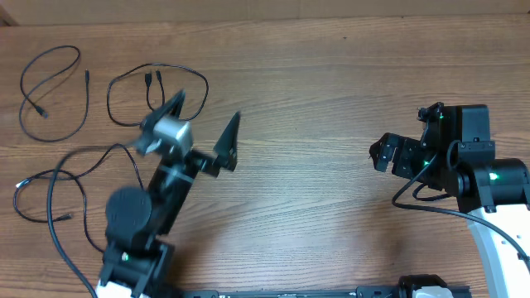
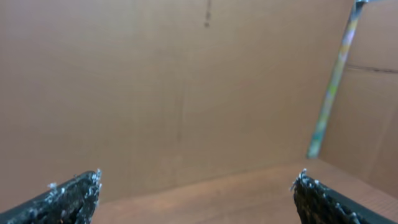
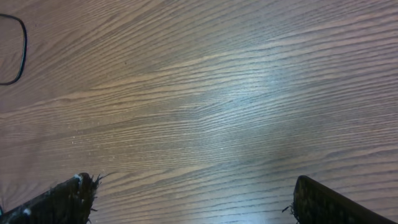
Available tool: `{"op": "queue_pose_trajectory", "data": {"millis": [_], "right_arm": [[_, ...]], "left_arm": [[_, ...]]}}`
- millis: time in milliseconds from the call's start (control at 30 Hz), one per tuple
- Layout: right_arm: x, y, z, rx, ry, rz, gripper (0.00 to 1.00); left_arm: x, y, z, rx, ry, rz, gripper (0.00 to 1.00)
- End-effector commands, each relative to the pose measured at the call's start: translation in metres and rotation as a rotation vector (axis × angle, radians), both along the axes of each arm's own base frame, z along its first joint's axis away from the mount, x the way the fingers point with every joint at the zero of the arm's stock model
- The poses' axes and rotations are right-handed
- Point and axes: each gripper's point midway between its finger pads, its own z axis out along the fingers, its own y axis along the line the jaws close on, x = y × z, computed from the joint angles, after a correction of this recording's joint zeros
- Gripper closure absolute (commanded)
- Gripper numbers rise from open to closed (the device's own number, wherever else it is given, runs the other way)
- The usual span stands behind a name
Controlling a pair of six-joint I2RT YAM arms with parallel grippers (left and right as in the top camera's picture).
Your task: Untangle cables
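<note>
Three thin black cables (image 1: 132, 72) lie in loose loops on the far left of the wooden table (image 1: 331, 99). One lies at the far-left edge (image 1: 43, 112), one in the middle, and one nearer (image 1: 18, 199), beside the left arm's own thick wire (image 1: 58, 240). The left gripper (image 1: 210, 105) hangs over the middle loop with its jaws spread wide and empty, its camera tilted up toward a cardboard wall (image 2: 186, 81). The right gripper (image 1: 377, 153), likewise wide and empty, waits well apart on the right. The loops appear to lie mostly separate. To finish cleanly, the left arm should tip down, pinch a single strand away from the plugs, and stay clear of that thick wire.
</note>
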Motion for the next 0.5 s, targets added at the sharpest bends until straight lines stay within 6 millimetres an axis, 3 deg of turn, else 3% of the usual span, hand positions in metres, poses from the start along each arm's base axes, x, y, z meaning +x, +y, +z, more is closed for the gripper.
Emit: {"op": "queue_pose_trajectory", "data": {"millis": [0,467], "right_arm": [[0.004,0.0,0.009,-0.001,-0.027,0.001,0.0],[0.004,-0.001,0.008,-0.002,-0.026,0.001,0.0]], "left_arm": [[-0.013,0.014,-0.021,0.003,-0.038,0.026,0.0],[-0.047,0.068,-0.093,-0.063,-0.107,0.181,0.0]]}}
